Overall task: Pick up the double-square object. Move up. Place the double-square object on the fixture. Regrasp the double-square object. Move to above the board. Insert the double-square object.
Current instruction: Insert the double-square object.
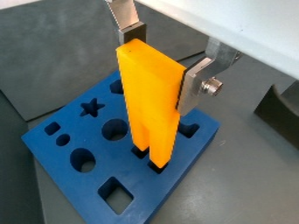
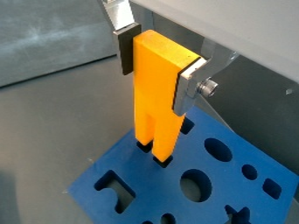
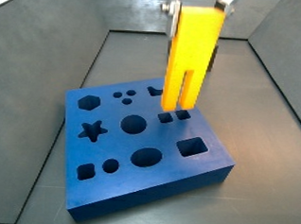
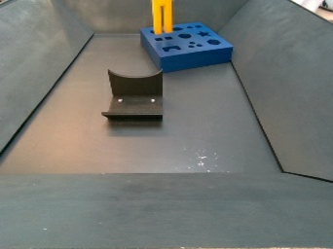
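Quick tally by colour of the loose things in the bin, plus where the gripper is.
Yellow-orange: 1, the double-square object, upright, lower end at a board hole.
Blue: 1, the board.
Dark grey: 1, the fixture, apart from the board.
Total: 3.
The gripper is above the board, its jaws shut on the bar's upper part.

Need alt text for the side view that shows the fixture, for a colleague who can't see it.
The gripper holds the double-square object upright, its lower end at the board at the far end of the bin. The fixture stands unoccupied nearer the camera.
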Controlling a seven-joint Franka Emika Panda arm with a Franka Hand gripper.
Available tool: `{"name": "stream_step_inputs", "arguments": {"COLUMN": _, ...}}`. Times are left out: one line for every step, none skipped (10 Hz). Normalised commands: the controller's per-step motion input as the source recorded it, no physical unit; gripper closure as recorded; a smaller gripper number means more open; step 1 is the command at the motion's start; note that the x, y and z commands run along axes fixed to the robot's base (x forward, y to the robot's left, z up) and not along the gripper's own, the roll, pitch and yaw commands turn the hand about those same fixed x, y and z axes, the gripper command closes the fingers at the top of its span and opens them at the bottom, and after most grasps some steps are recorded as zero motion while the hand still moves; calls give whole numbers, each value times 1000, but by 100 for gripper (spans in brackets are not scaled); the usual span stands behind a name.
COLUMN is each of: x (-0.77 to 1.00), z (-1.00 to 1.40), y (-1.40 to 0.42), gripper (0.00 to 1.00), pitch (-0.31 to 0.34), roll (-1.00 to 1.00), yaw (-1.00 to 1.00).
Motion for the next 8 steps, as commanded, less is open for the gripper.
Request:
{"name": "stream_step_inputs", "arguments": {"x": 6, "z": -237, "y": -29, "gripper": 100, "pitch": -13, "roll": 0, "yaw": 31}}
{"name": "stream_step_inputs", "arguments": {"x": 17, "z": -183, "y": 0, "gripper": 100, "pitch": -1, "roll": 0, "yaw": 23}}
{"name": "stream_step_inputs", "arguments": {"x": 37, "z": -149, "y": 0, "gripper": 100, "pitch": 0, "roll": 0, "yaw": 14}}
{"name": "stream_step_inputs", "arguments": {"x": 0, "z": -20, "y": 0, "gripper": 100, "pitch": 0, "roll": 0, "yaw": 0}}
{"name": "stream_step_inputs", "arguments": {"x": 46, "z": -126, "y": -63, "gripper": 100, "pitch": 0, "roll": 0, "yaw": 0}}
{"name": "stream_step_inputs", "arguments": {"x": 103, "z": -137, "y": -63, "gripper": 100, "pitch": 0, "roll": -13, "yaw": 0}}
{"name": "stream_step_inputs", "arguments": {"x": 163, "z": -97, "y": -46, "gripper": 100, "pitch": 0, "roll": 0, "yaw": 0}}
{"name": "stream_step_inputs", "arguments": {"x": 206, "z": -40, "y": 0, "gripper": 100, "pitch": 6, "roll": 0, "yaw": 0}}
